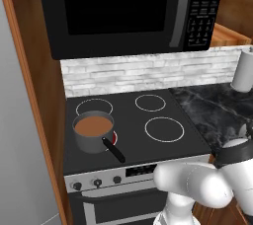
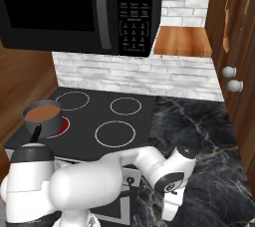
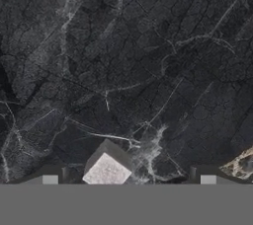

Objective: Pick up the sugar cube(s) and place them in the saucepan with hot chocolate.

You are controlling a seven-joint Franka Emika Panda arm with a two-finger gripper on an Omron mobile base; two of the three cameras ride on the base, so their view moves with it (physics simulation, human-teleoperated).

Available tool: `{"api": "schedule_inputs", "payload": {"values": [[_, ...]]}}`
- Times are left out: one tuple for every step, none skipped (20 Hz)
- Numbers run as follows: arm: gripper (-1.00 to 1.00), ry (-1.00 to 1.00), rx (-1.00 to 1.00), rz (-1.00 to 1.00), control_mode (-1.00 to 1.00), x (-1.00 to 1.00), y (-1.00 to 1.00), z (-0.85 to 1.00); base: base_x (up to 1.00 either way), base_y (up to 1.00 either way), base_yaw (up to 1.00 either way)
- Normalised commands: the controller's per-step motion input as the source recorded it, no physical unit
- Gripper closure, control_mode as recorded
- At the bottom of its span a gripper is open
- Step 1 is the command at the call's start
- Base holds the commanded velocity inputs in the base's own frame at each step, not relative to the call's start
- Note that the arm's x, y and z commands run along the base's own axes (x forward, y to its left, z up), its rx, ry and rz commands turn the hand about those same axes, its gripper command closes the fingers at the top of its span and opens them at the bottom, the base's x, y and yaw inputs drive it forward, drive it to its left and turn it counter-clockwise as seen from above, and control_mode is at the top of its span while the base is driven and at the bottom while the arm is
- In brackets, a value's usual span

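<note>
Claw (image 3: 128, 179) spread wide, fingertips (image 3: 49, 179) barely poking up at the bottom of the hand view, pinching nothing. Between them, nearer the left tip, one pale sugar cube (image 3: 106, 168) resting on the black marbled counter (image 3: 148, 71), lower part hidden by the grey band at the picture's bottom. Impossible to tell whether a fingertip touches the cube. At the lower right corner of that view, a sliver of tan surface, too small to identify.

In the right base view, hand hanging low over the counter (image 2: 199, 136) near its front edge, pointing down; fingers not visible there. Cube hidden from both base views.

Farther out, to the left of the counter, black stove (image 1: 133, 125) with four ringed burners. On the front left burner, the saucepan (image 1: 93, 131), dark grey, upright, full of brown liquid, black handle pointing toward the stove's front edge. Red glow showing at the pan's base. Pan well apart from the hand and cube. Knobs along the stove front, partly covered by the arm in the right base view.

Above the stove, black microwave (image 1: 133, 7), top cut off. Behind, white brick backsplash (image 2: 134, 74). At the far right of the left base view, white canister (image 1: 244, 70) on the counter, cropped by the edge.
</note>
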Motion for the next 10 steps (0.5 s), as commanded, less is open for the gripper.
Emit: {"api": "schedule_inputs", "payload": {"values": [[-1.00,0.00,0.00,0.00,-1.00,0.00,-0.04,-0.11,0.00,0.00,0.00],[-1.00,0.00,0.00,0.00,-1.00,0.16,-0.14,-0.09,0.00,0.00,0.00],[-1.00,0.00,0.00,0.00,-1.00,0.14,-0.16,-0.06,0.00,0.00,0.00],[-1.00,0.00,0.00,0.00,-1.00,0.09,-0.06,-0.04,0.00,0.00,0.00],[-1.00,0.00,0.00,0.00,-1.00,0.10,-0.03,-0.06,0.00,0.00,0.00],[-1.00,0.00,0.00,0.00,-1.00,0.02,-0.04,-0.11,0.00,0.00,0.00],[-1.00,0.00,0.00,0.00,-1.00,0.00,-0.01,-0.13,0.00,0.00,0.00],[-1.00,0.00,0.00,0.00,-1.00,0.00,-0.02,-0.14,0.00,0.00,0.00],[-1.00,0.00,0.00,0.00,-1.00,0.00,-0.04,-0.16,0.00,0.00,0.00],[-1.00,0.00,0.00,0.00,-1.00,0.00,-0.06,-0.16,0.00,0.00,0.00]]}}
